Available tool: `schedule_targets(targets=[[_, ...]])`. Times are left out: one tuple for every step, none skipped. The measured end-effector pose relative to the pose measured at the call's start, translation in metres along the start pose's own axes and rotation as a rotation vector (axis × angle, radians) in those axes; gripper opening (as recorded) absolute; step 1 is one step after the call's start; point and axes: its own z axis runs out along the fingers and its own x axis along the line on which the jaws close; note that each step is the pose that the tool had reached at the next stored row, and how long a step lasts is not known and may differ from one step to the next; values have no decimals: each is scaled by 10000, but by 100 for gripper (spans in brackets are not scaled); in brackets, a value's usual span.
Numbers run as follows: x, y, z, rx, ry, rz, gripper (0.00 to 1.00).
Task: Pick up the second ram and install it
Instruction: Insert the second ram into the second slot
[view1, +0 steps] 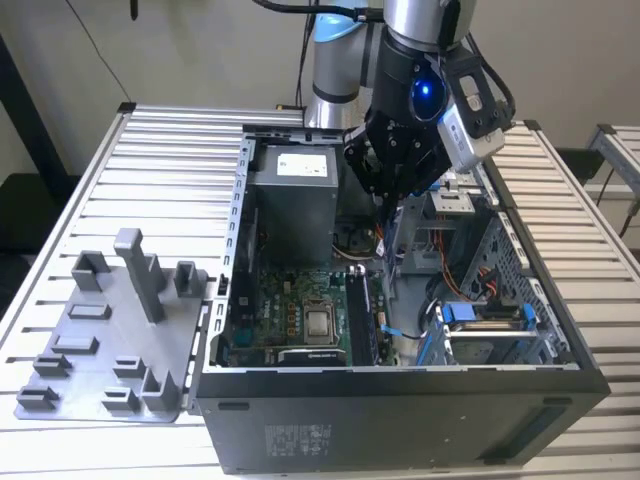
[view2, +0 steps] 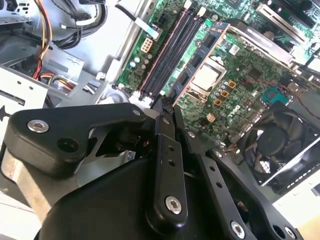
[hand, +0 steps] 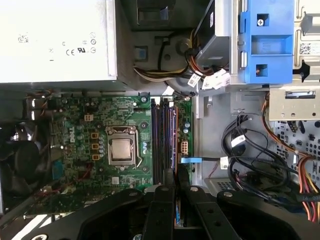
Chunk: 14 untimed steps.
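My gripper (view1: 393, 200) hangs over the open computer case (view1: 400, 400), near its back half. It is shut on the second ram (view2: 200, 57), a thin dark stick with a copper-coloured edge that reaches out from the fingertips (view2: 167, 107). In the first wrist view the ram (hand: 175, 142) shows edge-on, lined up along the black memory slots (hand: 159, 140) on the green motherboard and lying over the one furthest from the processor. In the exterior view the ram (view1: 385, 240) points down from the gripper, well above the slots (view1: 360, 315).
The silver processor (hand: 121, 150) sits beside the slots. A grey power supply (view1: 295, 195) fills the case's back. Cable bundles (hand: 250, 150) and a blue drive bracket (hand: 267, 40) lie on the slots' other side. A grey tray with posts (view1: 110, 330) stands outside the case, on the exterior view's left.
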Motion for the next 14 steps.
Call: schedule_targets(targets=[[0, 0, 14, 1, 0, 0, 14], [0, 0, 33, 3, 0, 0, 14], [0, 1, 52, 10, -1, 0, 14], [-1, 1, 69, 26, -1, -1, 14], [-1, 1, 86, 46, -2, -2, 14], [0, 1, 96, 57, -2, -2, 14], [0, 1, 101, 60, -3, -2, 14], [0, 1, 106, 63, -3, -2, 14], [0, 0, 113, 61, -3, -1, 14], [0, 0, 118, 62, -4, -1, 14], [1, -1, 125, 61, -6, -2, 14], [4, -2, 142, 61, -6, -6, 14], [9, -2, 161, 61, -8, -12, 14], [9, -2, 176, 60, -8, -20, 14]])
